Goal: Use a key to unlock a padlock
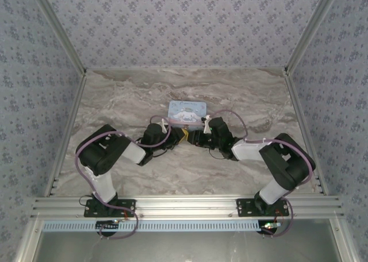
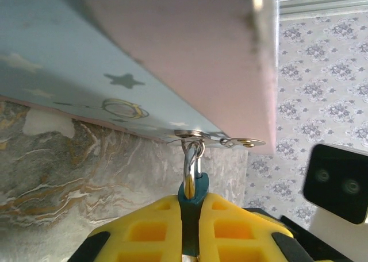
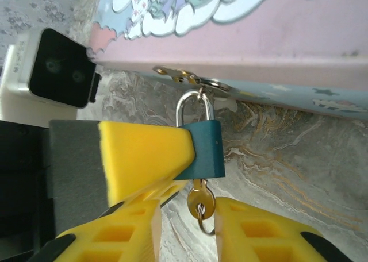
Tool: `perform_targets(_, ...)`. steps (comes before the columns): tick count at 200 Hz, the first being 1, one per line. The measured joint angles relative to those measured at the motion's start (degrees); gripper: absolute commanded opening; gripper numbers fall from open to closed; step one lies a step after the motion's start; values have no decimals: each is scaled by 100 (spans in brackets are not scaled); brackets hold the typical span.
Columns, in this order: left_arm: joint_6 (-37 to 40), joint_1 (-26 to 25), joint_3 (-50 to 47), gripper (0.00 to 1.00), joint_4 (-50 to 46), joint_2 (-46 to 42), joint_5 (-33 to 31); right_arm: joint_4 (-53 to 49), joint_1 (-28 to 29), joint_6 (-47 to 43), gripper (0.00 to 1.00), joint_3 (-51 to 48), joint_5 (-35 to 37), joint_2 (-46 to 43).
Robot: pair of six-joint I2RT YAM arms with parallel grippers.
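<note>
From the left wrist you get only the teal top and shackle of the padlock [image 2: 192,192]; its body is buried between the yellow fingers [image 2: 144,230] of the left gripper [image 2: 192,213], and the blurred tin [image 2: 172,55] runs off the top and left edges. From the right wrist the key [image 3: 201,203] hides its blade inside the lock. At mid-worktop in the top view, both are too small to tell.

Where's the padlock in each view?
Left wrist: padlock bottom centre, pinched in the left claw.
Right wrist: centre, key below it.
Top external: just under the tin, too small to make out.
Shared landmark: the tin's hasp.
</note>
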Motion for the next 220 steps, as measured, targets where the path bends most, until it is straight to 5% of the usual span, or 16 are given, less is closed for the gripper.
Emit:
perform_targets(49,-4,9,4,3,-511,-221,2,-1054,17,-1078,58,59,476,-1054)
perform_targets(78,-2,59,20,3,-866,-396,9,-2170,520,-2260,68,498,1274,-1567)
perform_targets(153,-61,402,103,1,-1665,-796,306,-3206,2006,-4734,80,798,3665,-1947)
perform_targets(220,-92,546,267,0,-2221,-1174,570,-2861,2839,-6297,82,570,5580,-1668)
